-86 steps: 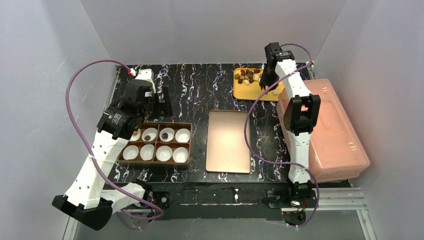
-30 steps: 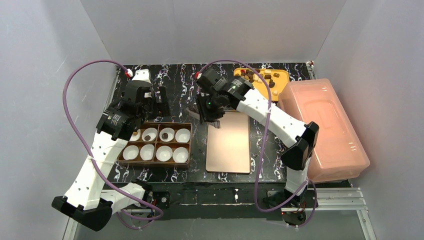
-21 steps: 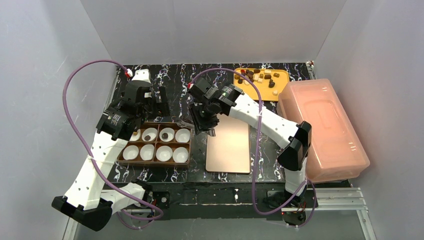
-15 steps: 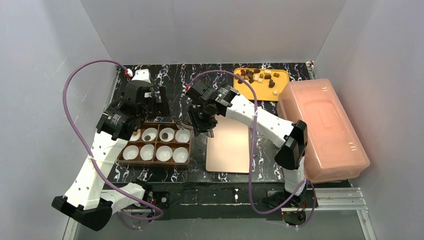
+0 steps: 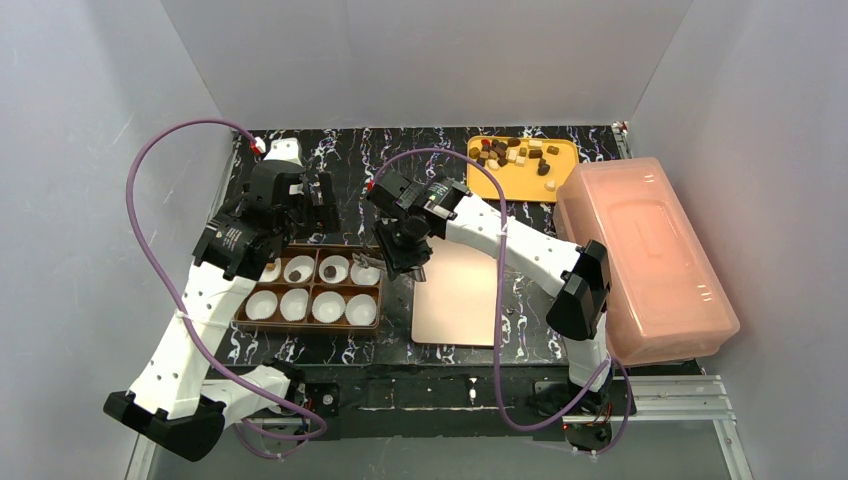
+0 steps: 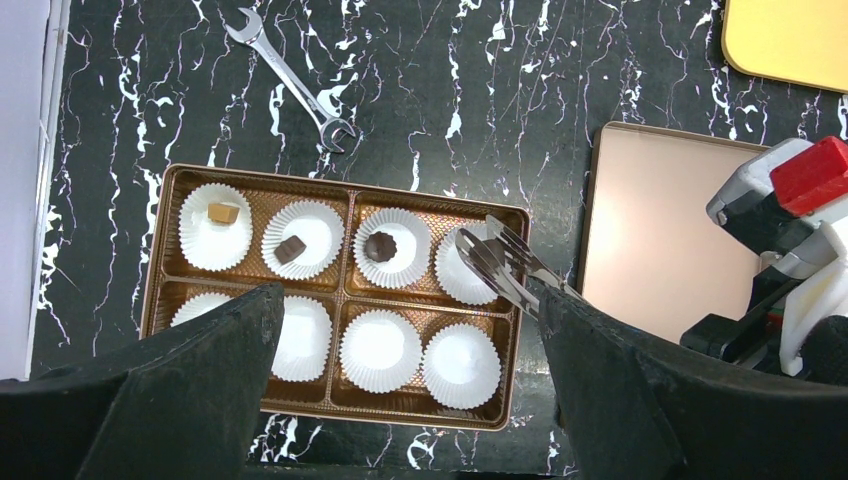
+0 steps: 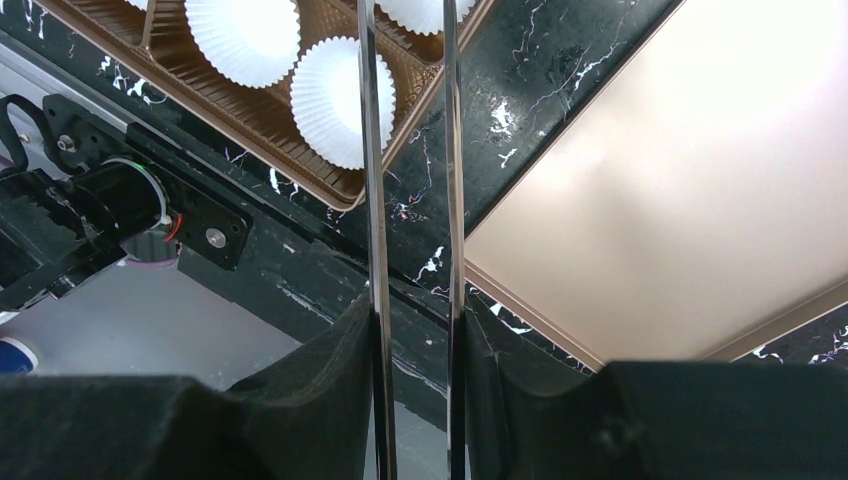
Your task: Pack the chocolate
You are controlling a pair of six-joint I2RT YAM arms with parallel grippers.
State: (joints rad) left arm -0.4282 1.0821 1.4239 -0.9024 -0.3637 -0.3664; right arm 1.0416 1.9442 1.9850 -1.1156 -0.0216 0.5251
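3 chocolate pieces (image 6: 381,245) sit in the box (image 6: 350,186), beside the tongs (image 6: 500,265) tips. Right claw (image 5: 407,247) clamps the tongs; left claw (image 6: 405,310) fingers are spread apart.

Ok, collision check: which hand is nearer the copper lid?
Right. The right hand, gripping tongs, is at the lid's far-left corner; the left hand is beyond the box.

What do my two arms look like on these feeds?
The left arm and right arm are both white links with black joints, each trailing a purple cable. Their fingers are black and padded. A red cap sits near the right wrist.
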